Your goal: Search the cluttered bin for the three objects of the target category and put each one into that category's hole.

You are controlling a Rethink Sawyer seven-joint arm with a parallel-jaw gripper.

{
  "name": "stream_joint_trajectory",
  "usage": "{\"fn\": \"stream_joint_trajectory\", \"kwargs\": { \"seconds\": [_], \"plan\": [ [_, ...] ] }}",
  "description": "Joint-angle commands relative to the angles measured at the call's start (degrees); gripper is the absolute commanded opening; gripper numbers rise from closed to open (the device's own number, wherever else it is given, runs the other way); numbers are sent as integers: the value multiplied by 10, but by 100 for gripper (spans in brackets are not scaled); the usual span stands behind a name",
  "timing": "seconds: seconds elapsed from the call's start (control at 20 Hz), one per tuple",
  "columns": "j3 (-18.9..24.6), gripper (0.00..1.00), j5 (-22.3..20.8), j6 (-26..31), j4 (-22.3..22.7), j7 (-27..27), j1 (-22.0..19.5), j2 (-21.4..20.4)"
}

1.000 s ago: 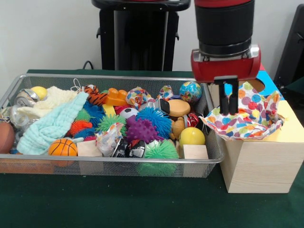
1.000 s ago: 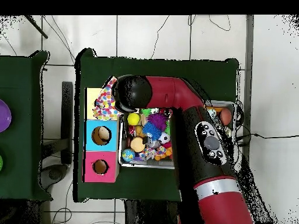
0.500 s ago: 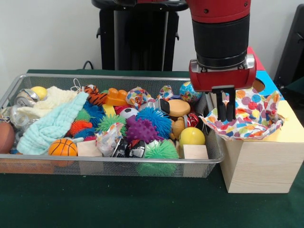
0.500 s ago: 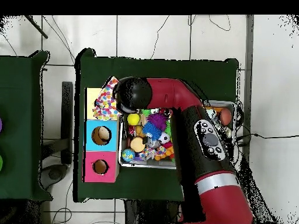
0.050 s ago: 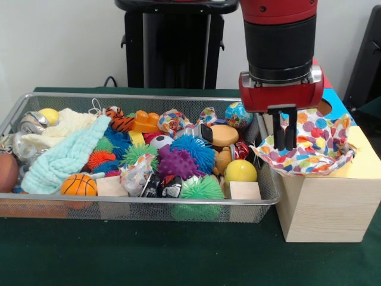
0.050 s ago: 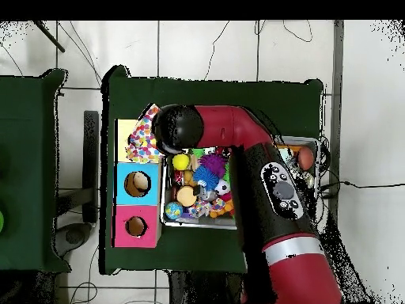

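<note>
Above the wooden box [image 5: 324,205], the gripper [image 5: 282,138] hangs by the polka-dot cloth [image 5: 309,149] with nearly closed fingers.

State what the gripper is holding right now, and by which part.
The gripper hangs at the near-left edge of the polka-dot cloth draped over the wooden box. Whether its narrowly spaced fingers pinch the cloth cannot be told.

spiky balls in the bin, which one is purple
The purple spiky ball in the middle of the wire bin, just below the blue spiky ball. The other spiky ones around it are blue, green or orange.
</note>
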Motion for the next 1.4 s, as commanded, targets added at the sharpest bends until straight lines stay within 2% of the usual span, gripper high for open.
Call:
{"fn": "stream_joint_trajectory", "kwargs": {
  "seconds": [0.05,0.3,0.5,1.4],
  "plan": [
    [22,0,-26,17,6,-48,16,1],
    [20,0,-27,-14,27,-35,17,11],
    [21,0,-26,-10,11,-39,20,21],
    [22,0,-36,-57,23,-31,17,52]
  ]
}}
